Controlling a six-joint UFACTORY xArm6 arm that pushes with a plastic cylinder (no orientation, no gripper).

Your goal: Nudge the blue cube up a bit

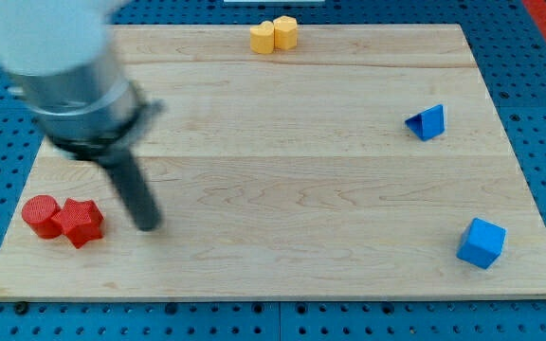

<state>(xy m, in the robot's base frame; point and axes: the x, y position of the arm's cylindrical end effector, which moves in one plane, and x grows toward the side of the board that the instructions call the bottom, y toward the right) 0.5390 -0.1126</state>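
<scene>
The blue cube [482, 242] sits near the board's bottom right corner. My tip [147, 225] is at the lower left of the board, far to the left of the blue cube and just right of the red blocks. The rod is blurred. A blue triangular block [427, 122] lies at the right, well above the cube.
A red cylinder [40, 216] and a red star-like block [81, 222] touch each other at the bottom left. Two yellow blocks [273, 34] sit together at the top edge. The wooden board [282, 180] lies on a blue pegboard.
</scene>
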